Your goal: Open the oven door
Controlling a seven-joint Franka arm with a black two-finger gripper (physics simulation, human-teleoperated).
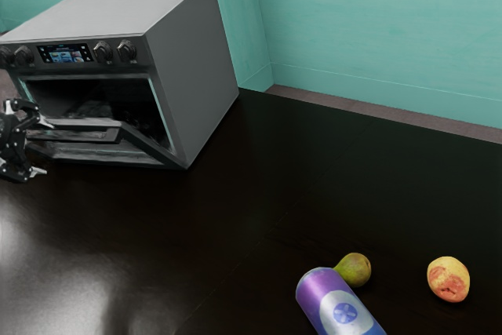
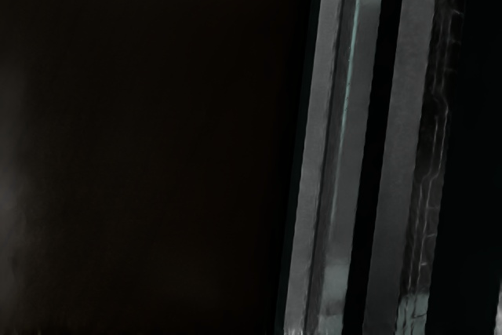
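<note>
At the exterior view's left edge my gripper (image 1: 41, 147) stands open, its two fingers spread one above the other, beside the left end of the oven door. The oven door (image 1: 129, 147) is partly open, tilted outward and down from the front of the grey oven (image 1: 184, 76). Its upper edge and handle bar (image 1: 78, 124) lie close to the upper finger; whether they touch, I cannot tell. In the wrist view the door (image 2: 349, 147) appears as long grey strips, with the dark tabletop beside it.
Dark tabletop (image 1: 243, 202) extends in front of and beside the oven. Far from the gripper, near the exterior view's lower right, lie a purple can (image 1: 336, 304), a green pear (image 1: 355, 270) and a yellow-red fruit (image 1: 449, 278). Teal walls (image 1: 376, 29) rise behind.
</note>
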